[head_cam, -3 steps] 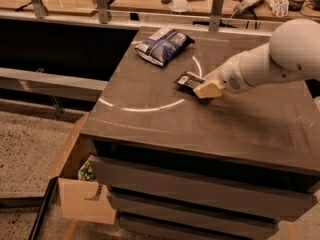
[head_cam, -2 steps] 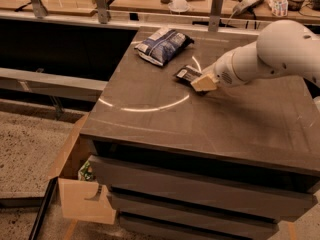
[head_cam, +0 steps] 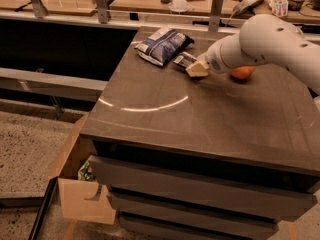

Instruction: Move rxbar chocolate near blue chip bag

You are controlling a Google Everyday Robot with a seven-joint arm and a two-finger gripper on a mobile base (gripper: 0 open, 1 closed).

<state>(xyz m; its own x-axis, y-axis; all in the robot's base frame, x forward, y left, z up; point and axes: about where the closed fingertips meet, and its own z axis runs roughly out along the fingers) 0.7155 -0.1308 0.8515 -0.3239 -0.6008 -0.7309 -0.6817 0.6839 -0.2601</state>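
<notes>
The rxbar chocolate (head_cam: 183, 60), a small black bar with a white patch, is at the back of the dark table top (head_cam: 200, 119), just right of the blue chip bag (head_cam: 162, 45). The bag is crinkled, dark blue and white, and lies near the table's back left corner. My gripper (head_cam: 196, 69), with tan fingers on a white arm reaching in from the right, is shut on the bar's right end. It holds the bar low over the table, a short gap from the bag.
A round orange fruit (head_cam: 242, 73) lies on the table just behind my arm. An open cardboard box (head_cam: 80, 184) stands on the floor at the lower left. A metal rail and a cluttered wooden bench (head_cam: 200, 4) run behind the table.
My gripper has moved back and left with the bar in it, from mid-table towards the blue chip bag. The bag has not moved.
</notes>
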